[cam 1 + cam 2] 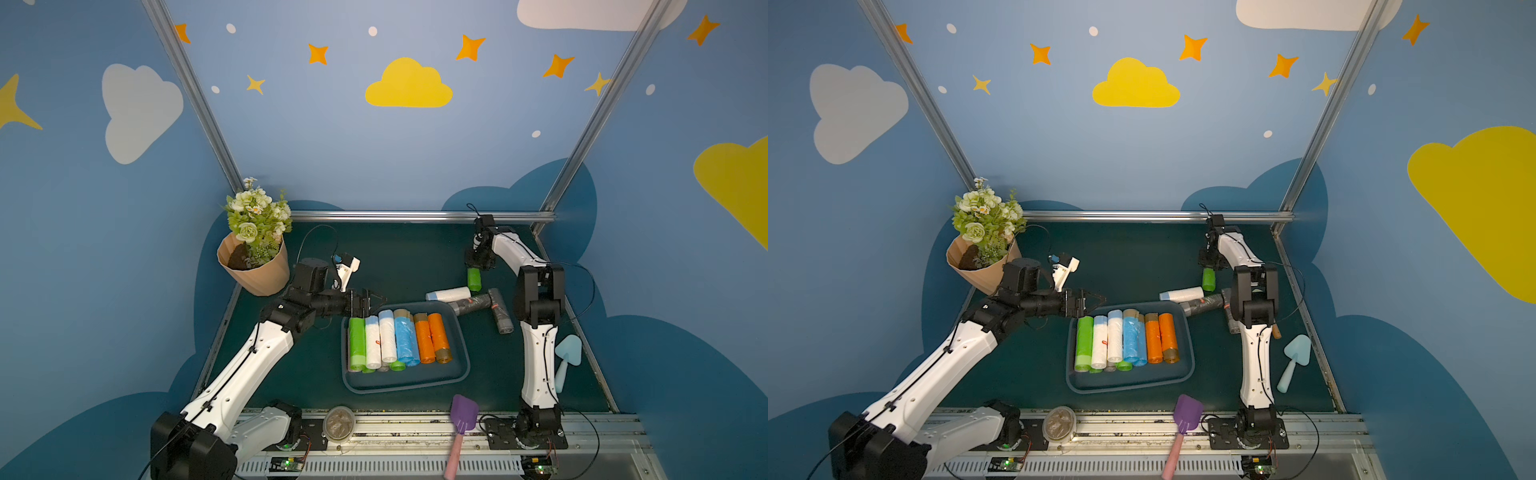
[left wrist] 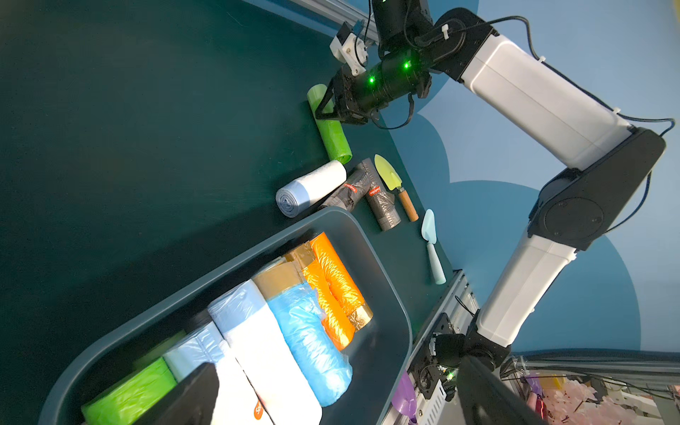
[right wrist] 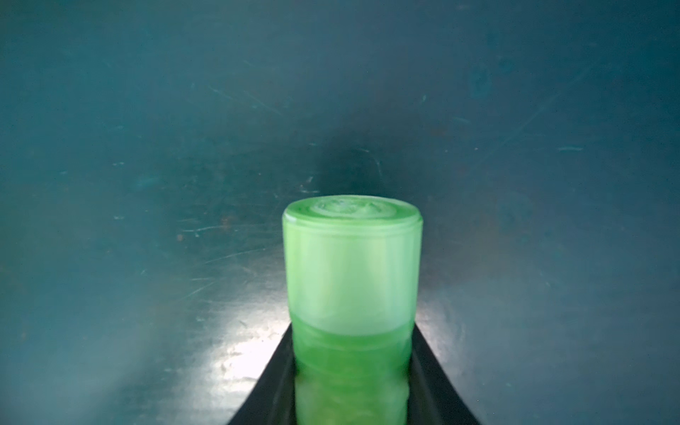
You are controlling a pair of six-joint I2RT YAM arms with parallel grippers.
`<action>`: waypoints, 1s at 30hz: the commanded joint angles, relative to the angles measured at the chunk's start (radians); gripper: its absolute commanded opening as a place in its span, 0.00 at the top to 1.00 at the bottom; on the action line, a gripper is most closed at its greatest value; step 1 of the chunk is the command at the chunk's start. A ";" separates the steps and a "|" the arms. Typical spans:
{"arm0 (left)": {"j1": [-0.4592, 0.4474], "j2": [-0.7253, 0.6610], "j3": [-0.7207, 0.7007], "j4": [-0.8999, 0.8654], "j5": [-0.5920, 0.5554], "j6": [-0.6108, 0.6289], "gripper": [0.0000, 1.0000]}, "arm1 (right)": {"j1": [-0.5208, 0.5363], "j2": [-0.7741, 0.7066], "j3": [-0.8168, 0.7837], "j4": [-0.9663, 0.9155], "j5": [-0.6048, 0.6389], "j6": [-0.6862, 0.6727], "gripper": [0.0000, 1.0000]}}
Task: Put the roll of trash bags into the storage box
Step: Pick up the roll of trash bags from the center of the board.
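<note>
Top views: right gripper [image 1: 475,268] sits over the far end of the green roll [image 1: 474,281], which lies on the mat [image 1: 399,266] outside the box [image 1: 407,376], beyond its far right corner; we read that as the pick. Meanwhile the left gripper [image 1: 374,302] hangs wide open at the box's far left corner, likely parked clear. We see the boxed rolls [image 1: 405,338] laid parallel, presumably to pack tight. Left wrist: red tags [image 2: 351,187] on grey rolls [image 2: 379,198], unreadable. Right wrist: jaws clamp the green roll's sides; no writing.
</note>
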 commanded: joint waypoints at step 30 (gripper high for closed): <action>-0.130 -0.333 -0.107 -0.192 -0.144 -0.046 0.00 | 0.195 -0.676 -0.333 -0.099 -0.095 0.013 0.73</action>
